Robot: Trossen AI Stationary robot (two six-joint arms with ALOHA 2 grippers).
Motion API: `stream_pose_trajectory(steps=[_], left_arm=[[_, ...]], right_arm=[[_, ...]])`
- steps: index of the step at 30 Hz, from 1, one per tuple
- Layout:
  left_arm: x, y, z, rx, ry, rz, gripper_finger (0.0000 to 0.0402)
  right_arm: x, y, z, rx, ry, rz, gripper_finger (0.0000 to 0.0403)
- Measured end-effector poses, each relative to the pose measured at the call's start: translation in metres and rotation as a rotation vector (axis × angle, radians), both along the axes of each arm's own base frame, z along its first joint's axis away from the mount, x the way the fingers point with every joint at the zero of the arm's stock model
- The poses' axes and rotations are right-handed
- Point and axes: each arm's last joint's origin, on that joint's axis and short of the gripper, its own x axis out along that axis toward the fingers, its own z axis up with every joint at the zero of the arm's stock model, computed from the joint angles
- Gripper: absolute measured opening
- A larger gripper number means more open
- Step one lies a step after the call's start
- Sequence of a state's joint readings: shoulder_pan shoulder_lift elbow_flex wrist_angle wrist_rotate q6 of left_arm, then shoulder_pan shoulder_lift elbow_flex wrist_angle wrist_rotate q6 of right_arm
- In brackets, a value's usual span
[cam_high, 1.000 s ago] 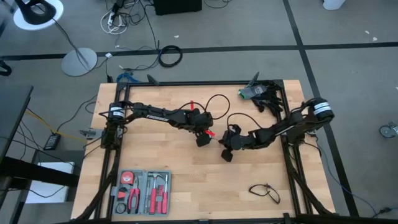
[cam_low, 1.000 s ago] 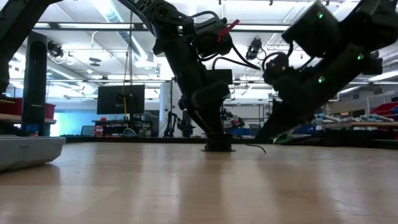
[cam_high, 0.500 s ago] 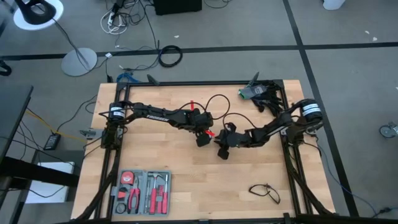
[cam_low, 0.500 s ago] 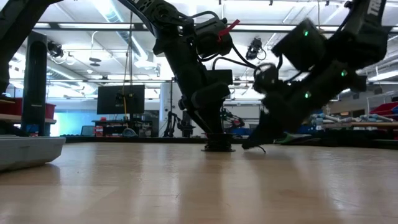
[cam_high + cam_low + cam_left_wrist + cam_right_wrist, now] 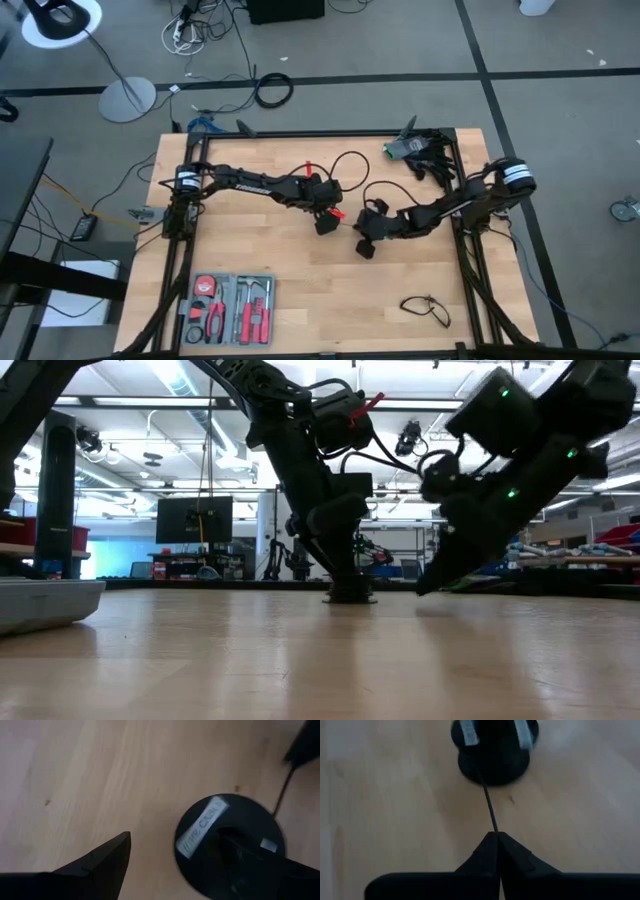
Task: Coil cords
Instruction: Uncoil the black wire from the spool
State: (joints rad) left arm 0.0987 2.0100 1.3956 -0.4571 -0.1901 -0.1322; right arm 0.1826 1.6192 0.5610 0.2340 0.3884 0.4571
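The long thin black cord ends in a round black disc that lies flat on the table's middle. My left gripper stands over it, open, fingers pointing down. It also shows in the low view. My right gripper is just to the disc's right, shut on the cord. The arms' own cables arc up in loops behind the grippers. The short cord lies loose near the table's near right corner. My left gripper has one fingertip down on the disc's top face, coming from above. The other finger stands beside the disc over bare wood. The disc lies flat on the table. My right gripper pinches the thin cord between its two fingertips, a short way from the disc. The fingers slant down from the table's right side, along the cord. The cord runs straight from the fingertips to the disc, low over the table.
An open tool case lies at the near left and shows in the low view. A pair of green-and-black work gloves lies at the far right corner. Bare wood lies between the grippers and the near edge.
My right gripper has gone toward the disc and my left gripper, dipping lower, then drawn back toward the table's right to about where it was. My left gripper and the disc have stayed in place.
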Motion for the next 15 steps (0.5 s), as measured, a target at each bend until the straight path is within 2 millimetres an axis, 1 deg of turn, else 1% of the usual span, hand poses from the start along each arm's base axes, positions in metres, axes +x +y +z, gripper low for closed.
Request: stream_pose_trajectory(steps=[6,10,13,15], left_arm=[[-0.002,0.006,0.0,0.0,0.015,0.019,0.0307],[-0.006,0.008,-0.002,-0.004,0.057,0.027,0.0307],[-0.008,0.009,-0.002,-0.01,0.075,0.033,0.0308],[-0.008,0.009,-0.002,-0.013,0.074,0.039,0.0308]], right_arm=[[-0.03,0.014,0.025,0.062,0.087,-0.021,0.0003],[-0.057,0.024,0.044,0.111,0.158,-0.052,0.0002],[-0.083,0.031,0.063,0.145,0.28,-0.121,0.0001],[-0.103,0.034,0.079,0.143,0.4,-0.21,0.0001]])
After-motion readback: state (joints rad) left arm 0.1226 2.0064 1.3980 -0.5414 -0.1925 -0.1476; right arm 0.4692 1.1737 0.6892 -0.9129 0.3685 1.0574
